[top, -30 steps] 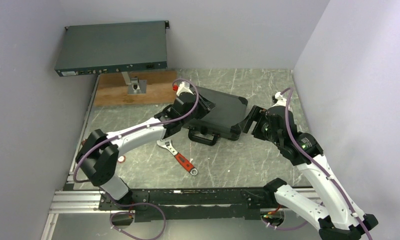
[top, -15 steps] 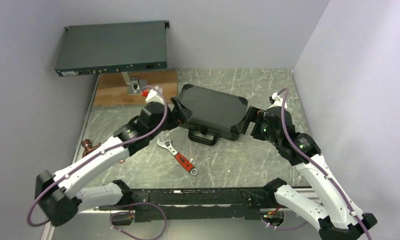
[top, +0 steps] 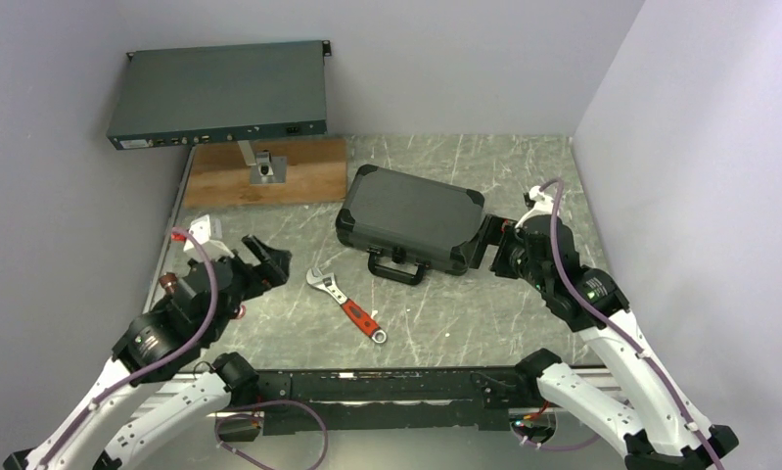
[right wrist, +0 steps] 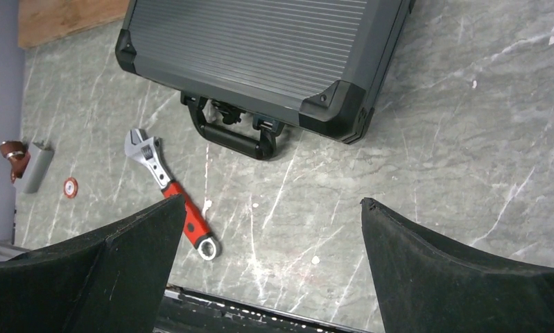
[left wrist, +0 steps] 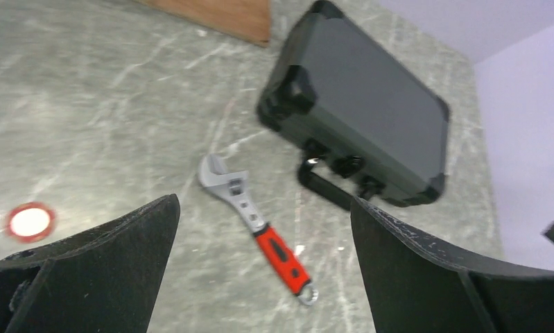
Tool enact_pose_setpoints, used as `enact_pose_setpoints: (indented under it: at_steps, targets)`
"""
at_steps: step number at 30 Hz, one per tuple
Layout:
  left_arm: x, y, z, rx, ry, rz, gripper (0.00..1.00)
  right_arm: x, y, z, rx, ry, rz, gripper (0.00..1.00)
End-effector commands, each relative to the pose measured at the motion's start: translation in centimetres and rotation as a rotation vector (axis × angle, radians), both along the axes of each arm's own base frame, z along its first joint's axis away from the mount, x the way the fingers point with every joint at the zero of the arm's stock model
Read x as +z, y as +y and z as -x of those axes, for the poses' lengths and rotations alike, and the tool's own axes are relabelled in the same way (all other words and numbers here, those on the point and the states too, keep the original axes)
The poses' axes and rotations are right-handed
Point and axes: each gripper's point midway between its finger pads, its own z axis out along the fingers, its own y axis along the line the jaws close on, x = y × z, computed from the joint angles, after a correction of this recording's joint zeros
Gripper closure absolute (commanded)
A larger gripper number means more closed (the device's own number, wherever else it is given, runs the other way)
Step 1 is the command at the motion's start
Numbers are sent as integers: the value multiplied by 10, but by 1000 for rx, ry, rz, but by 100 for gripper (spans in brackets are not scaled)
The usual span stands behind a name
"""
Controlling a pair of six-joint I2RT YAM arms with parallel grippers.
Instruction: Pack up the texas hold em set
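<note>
Case shut, flat on table, handle toward near edge. Right hand open, empty, just beside its right end. Left hand open, empty, near a loose chip, probably placed to collect it.

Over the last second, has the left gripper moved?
Yes. The left gripper drew back off the case, toward the near left edge, ending left of the wrench.

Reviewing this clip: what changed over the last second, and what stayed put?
The left gripper pulled back off the left end of the case to the table's near left, its jaws now wide open and empty. The right gripper stays beside the case's right end, jaws open, holding nothing. The case, shut, and the wrench lie where they were.
</note>
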Motion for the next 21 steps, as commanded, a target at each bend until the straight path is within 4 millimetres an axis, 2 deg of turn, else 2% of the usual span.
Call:
enact_pose_setpoints:
  at_steps: [1, 5, 9, 16, 21]
  targets:
    - [-37, 50, 21, 109, 92, -197, 0, -3, 5, -5, 7, -11, -16, 0]
    - [-46, 63, 31, 112, 85, -222, 0, -14, 8, -3, 7, 40, -16, 0]
    - [-54, 67, 31, 106, 48, -246, 0, -18, 13, -3, 21, 39, -36, 0]
    - [-57, 58, 30, 9, -15, -293, 0, -16, 11, -11, -17, 45, -27, 0]
    - [-59, 51, 30, -44, -34, -303, 0, -5, 14, -20, -11, 0, -29, 0]
